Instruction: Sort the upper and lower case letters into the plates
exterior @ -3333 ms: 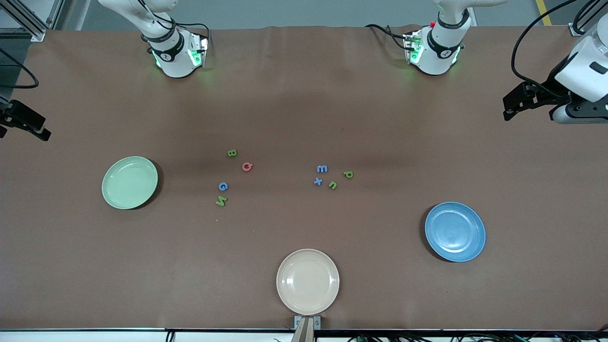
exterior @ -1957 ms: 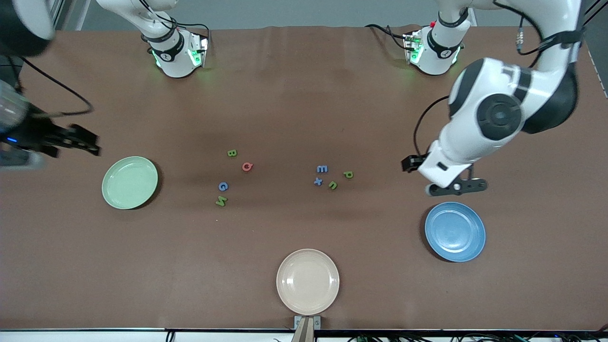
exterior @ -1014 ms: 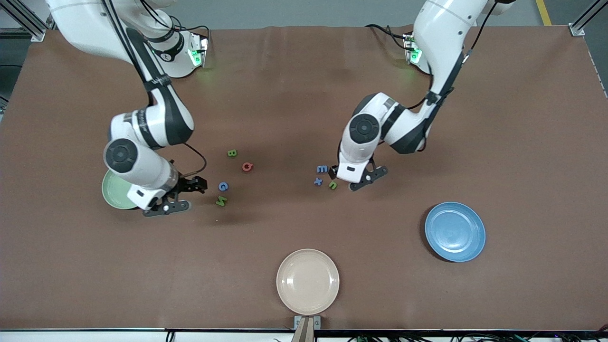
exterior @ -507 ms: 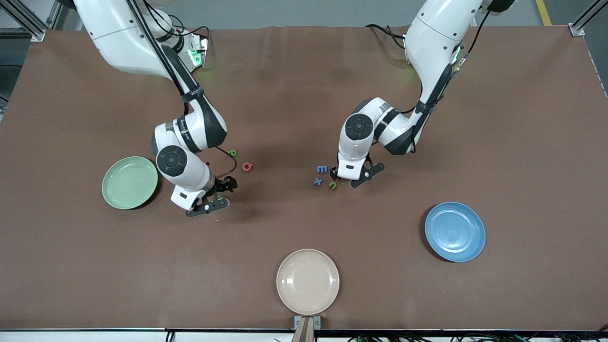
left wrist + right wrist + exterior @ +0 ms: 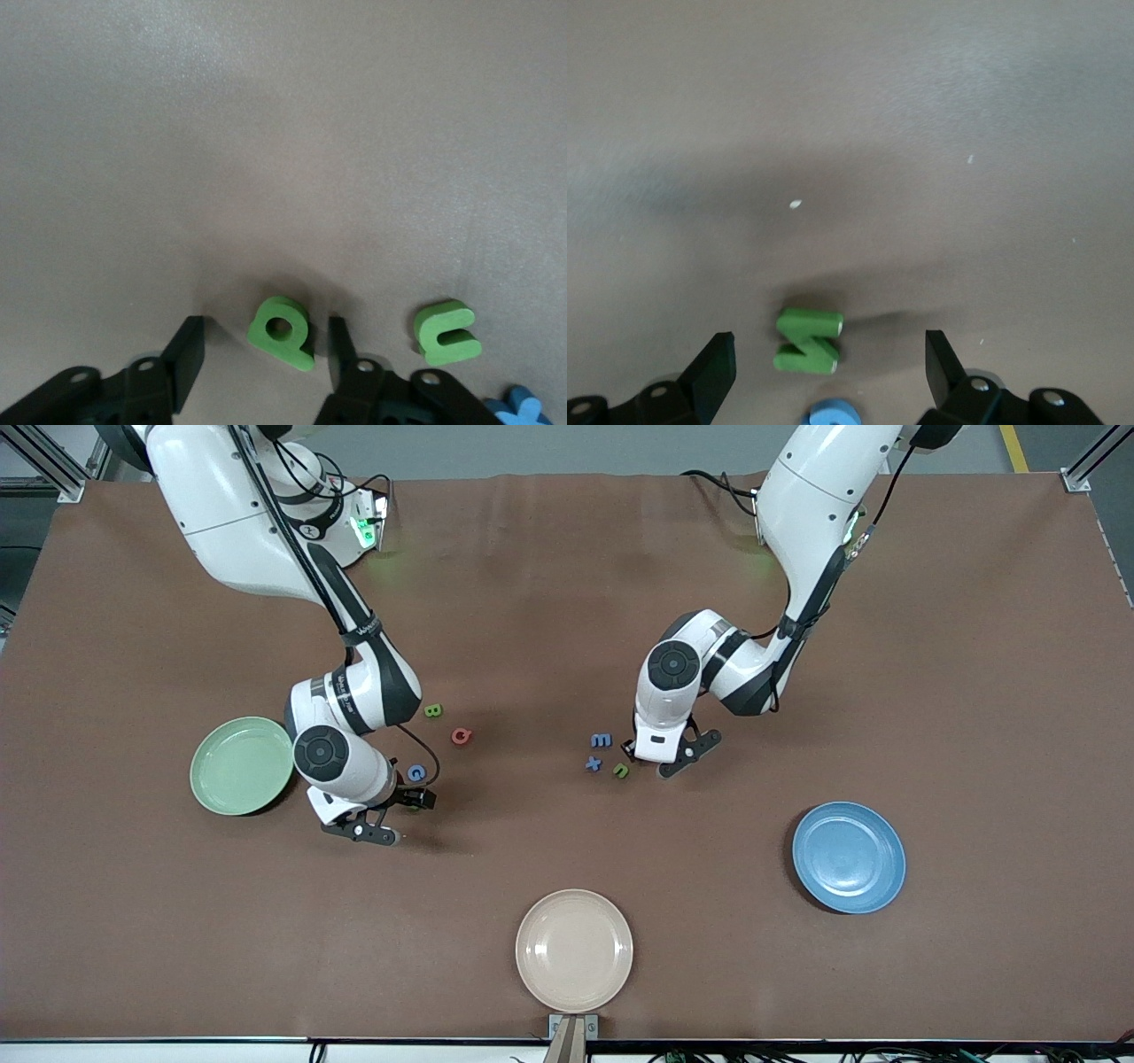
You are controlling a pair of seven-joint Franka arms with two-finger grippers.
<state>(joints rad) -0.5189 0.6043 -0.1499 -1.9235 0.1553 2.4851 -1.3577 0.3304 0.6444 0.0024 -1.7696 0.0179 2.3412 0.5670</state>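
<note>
Brown table [image 5: 567, 602] spans the frame, mint green plate [image 5: 241, 765] mid-left, blue plate [image 5: 849, 856] lower right. Left gripper [image 5: 266, 352] has dropped from the right edge, fingers apart around the green p [image 5: 282, 331]; right gripper [image 5: 831, 363] arrives, spread wide around the green N [image 5: 807, 341].

Green p [image 5: 283, 332] between left hand [image 5: 266, 354] fingers

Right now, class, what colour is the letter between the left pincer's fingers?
Green: the letter p, clearest in the left wrist view.
</note>
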